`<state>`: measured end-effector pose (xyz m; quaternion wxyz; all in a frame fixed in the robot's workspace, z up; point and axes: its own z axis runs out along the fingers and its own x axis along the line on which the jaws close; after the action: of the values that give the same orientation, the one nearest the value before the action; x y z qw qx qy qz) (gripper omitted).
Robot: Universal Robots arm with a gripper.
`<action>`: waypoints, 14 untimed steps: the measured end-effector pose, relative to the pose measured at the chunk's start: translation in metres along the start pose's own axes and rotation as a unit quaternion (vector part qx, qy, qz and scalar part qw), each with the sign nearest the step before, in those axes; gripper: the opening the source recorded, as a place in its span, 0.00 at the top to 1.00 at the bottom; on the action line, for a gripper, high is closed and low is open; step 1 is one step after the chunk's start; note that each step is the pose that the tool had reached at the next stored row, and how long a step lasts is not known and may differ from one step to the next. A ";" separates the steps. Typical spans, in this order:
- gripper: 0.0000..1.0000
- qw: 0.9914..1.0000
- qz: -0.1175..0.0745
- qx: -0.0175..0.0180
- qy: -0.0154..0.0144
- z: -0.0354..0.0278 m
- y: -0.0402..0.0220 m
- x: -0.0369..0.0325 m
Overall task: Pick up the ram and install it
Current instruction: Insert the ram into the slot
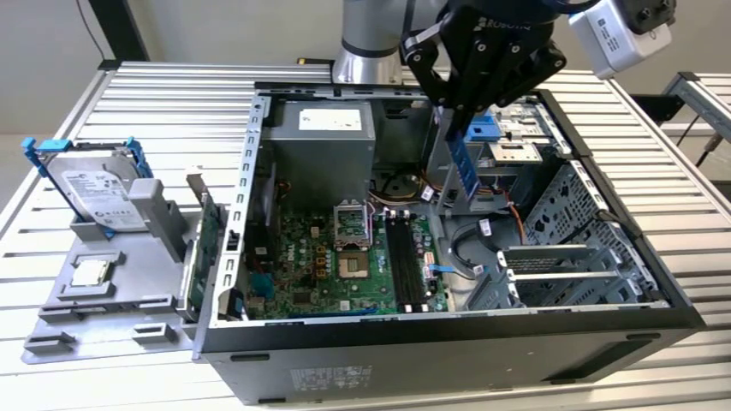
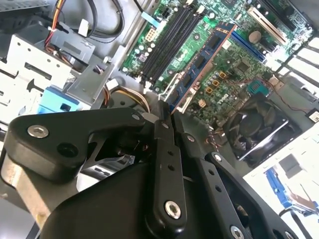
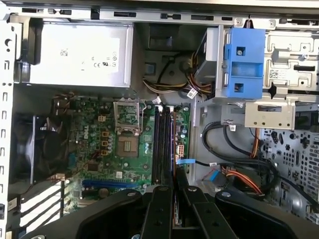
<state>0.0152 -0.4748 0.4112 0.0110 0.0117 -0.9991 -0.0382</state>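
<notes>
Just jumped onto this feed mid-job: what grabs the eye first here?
The gripper hangs over the open computer case, shut on the ram, which points down toward the memory slots on the motherboard. On the exterior view's left, a hard drive stands in a grey holder outside the case.

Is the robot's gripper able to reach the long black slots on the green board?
Probably yes. The gripper, shut on the ram, hangs right above the open case. Nothing lies across the slots; the cables sit off to one side.
</notes>
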 end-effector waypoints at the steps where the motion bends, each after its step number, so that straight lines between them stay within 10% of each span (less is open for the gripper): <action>1: 1.00 1.000 0.000 0.000 0.000 0.0006 0.0000 0.0000; 14: 1.00 1.000 0.000 0.001 0.000 0.0088 -0.0007 -0.0002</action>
<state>0.0152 -0.4748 0.4023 0.0110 0.0117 -0.9992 -0.0370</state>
